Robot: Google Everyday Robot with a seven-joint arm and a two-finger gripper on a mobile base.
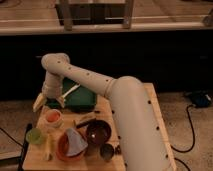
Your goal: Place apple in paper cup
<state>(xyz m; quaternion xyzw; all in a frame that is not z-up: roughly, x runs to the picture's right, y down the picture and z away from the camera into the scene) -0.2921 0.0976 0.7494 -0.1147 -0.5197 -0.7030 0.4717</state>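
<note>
The apple (52, 116), small and orange-red, sits inside the short white paper cup (53, 121) on the left part of the wooden table. My gripper (50, 103) hangs just above and behind the cup. Its two pale fingers (39, 103) are spread apart and hold nothing. The arm runs from the lower right up and over to the gripper.
A yellow-green cup (35, 136) stands at front left. An orange bowl with grey-blue cloth (70, 145), a dark bowl (98, 132) and a small metal cup (106, 152) stand along the front. A green object (81, 99) lies behind. The wooden table's edge (155, 120) is at right.
</note>
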